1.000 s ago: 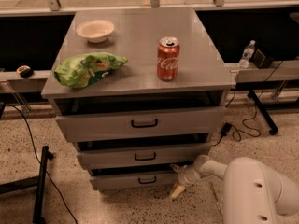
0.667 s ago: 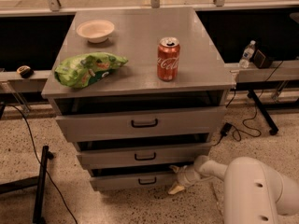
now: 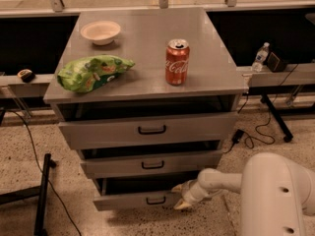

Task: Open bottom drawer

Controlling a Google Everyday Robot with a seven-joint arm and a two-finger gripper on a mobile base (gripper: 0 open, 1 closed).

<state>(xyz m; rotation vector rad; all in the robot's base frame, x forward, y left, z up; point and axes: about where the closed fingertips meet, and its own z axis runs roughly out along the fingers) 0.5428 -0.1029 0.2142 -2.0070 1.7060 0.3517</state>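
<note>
The bottom drawer (image 3: 133, 200) is the narrowest grey front, low on the cabinet, with a small black bar handle (image 3: 155, 200). It stands a little out from the cabinet, with a dark gap above it. My gripper (image 3: 179, 196) is at the drawer's right end, just right of the handle, with pale fingertips (image 3: 181, 205) against the drawer front. My white arm (image 3: 221, 181) reaches in from the lower right.
The middle drawer (image 3: 152, 164) and top drawer (image 3: 147, 130) sit above. On the cabinet top are a red soda can (image 3: 177, 62), a green chip bag (image 3: 91, 73) and a white bowl (image 3: 100, 32). A black stand leg (image 3: 42, 191) is at left; cables (image 3: 256, 132) lie at right.
My gripper and forearm have shifted slightly left along the bottom drawer's right end. The drawer is further out.
</note>
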